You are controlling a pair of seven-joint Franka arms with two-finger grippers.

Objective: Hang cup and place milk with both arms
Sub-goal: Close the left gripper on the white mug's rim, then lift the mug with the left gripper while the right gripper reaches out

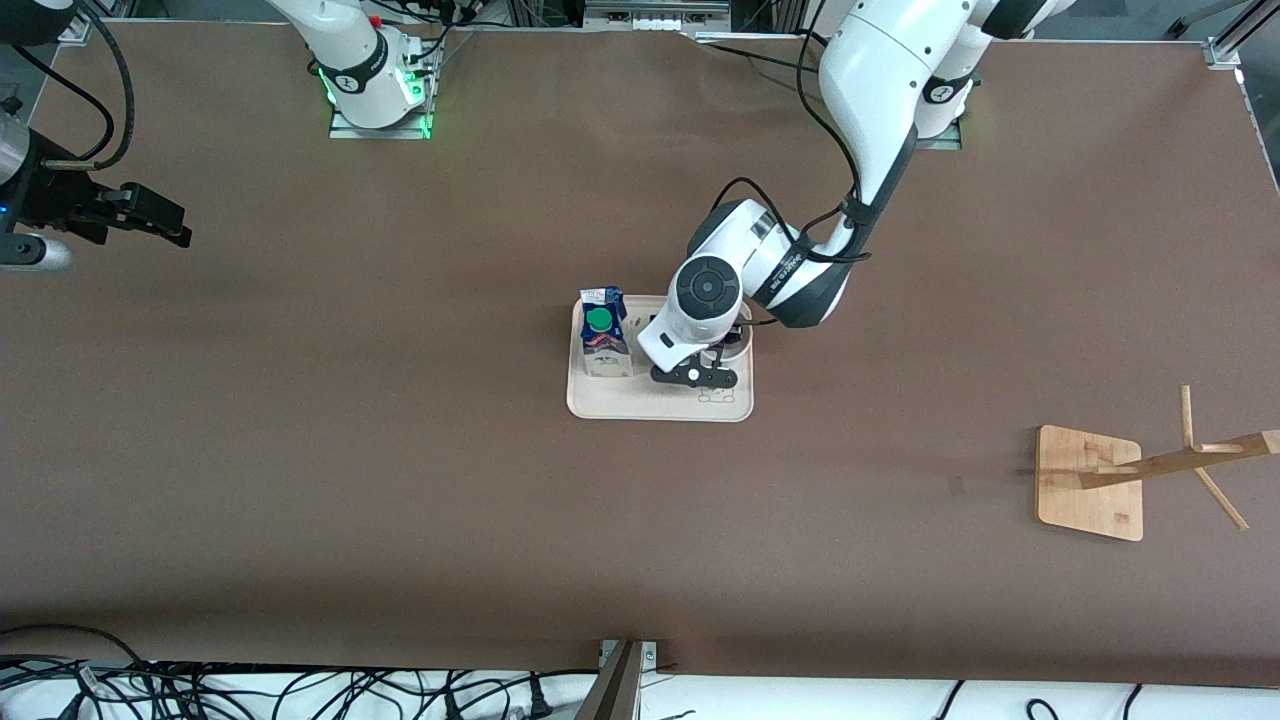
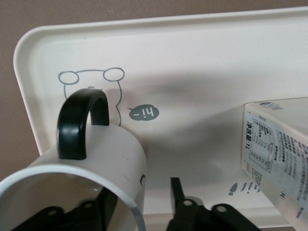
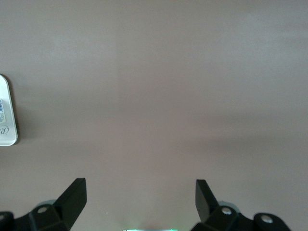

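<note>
Left gripper (image 1: 712,362) down in the tray (image 1: 660,405), straddling the cup wall; right gripper (image 1: 150,215) waiting open

Cup (image 2: 84,168) upright in the tray's corner toward the left arm's end, milk (image 1: 604,333) upright beside it toward the right arm's end. Left fingers (image 2: 176,192) part-way in, one inside the rim and one outside between cup and milk, not yet seen pressing the wall. Handle (image 2: 79,122) at the rim's edge away from the fingers, so the pinch falls on the wall about a quarter turn round from it. Rack (image 1: 1150,470) near the desk's edge at the left arm's end, well apart from the tray. Front view hides the cup under the wrist; only the left wrist view shows the straddle. Right gripper parked over bare desk at the right arm's end, fingers (image 3: 72,195) spread wide, holding nothing
</note>
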